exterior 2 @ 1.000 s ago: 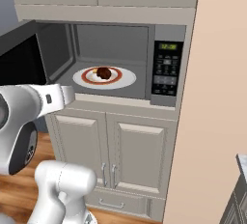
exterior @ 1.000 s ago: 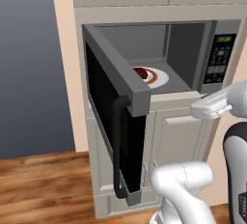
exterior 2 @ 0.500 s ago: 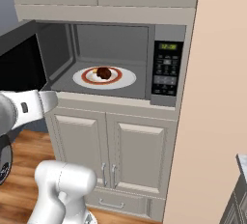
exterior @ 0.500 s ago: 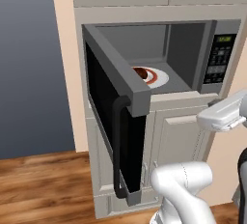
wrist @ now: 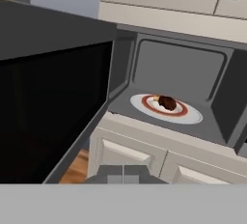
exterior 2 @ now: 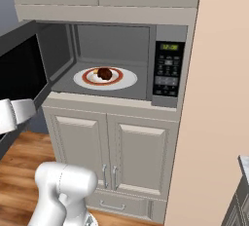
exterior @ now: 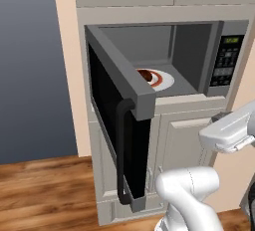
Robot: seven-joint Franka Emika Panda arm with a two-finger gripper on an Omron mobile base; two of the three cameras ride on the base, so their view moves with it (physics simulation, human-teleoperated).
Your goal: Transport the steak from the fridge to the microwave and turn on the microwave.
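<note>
The microwave (exterior 2: 116, 64) stands wide open — its black glass door (exterior: 117, 125) swung out to the left, the dark bar handle (exterior: 121, 150) facing the room. Inside, on the grey floor of the cavity, sits a white plate (exterior 2: 105, 78) with a red ring, and the steak (exterior 2: 104, 73) rests on its middle. To the right of the cavity is the button panel (exterior 2: 168, 71) with its small green display. The claw (wrist: 123, 175) is drawn back outside the oven, in front of the cabinet doors (exterior 2: 113, 154) below — closed, its fingertips together, gripping nothing.
</note>
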